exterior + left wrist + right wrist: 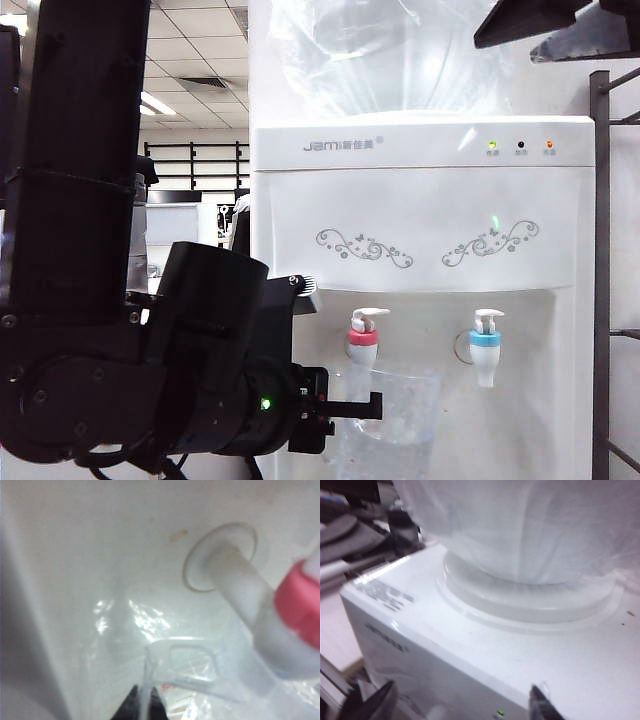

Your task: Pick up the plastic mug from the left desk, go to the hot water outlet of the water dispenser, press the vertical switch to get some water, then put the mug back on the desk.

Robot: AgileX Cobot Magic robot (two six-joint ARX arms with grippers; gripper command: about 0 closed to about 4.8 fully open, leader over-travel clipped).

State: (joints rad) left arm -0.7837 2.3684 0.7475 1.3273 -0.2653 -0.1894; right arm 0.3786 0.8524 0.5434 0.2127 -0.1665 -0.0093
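Here the exterior view shows an office room behind: ceiling tiles with strip lights, dark shelving far back, and a metal rack (600, 270) at the right edge. A pale surface shows at the left edge of the right wrist view. The white water dispenser (420, 290) fills the middle, its big clear bottle (400, 50) on top. The left pincer (372, 406) is clenched on the handle of the plastic mug (392, 425), which hangs just beneath the hot water outlet (364, 342); the blue-collared tap (486, 345) is off to the right. Only the left wrist view shows the mug's loop handle (192, 667) pinched between the dark fingers (131, 707), close under the red collar. Only the right wrist view shows the dispenser's top from above, with the right pincer (455, 702) spread wide over its front edge, grasping nothing.
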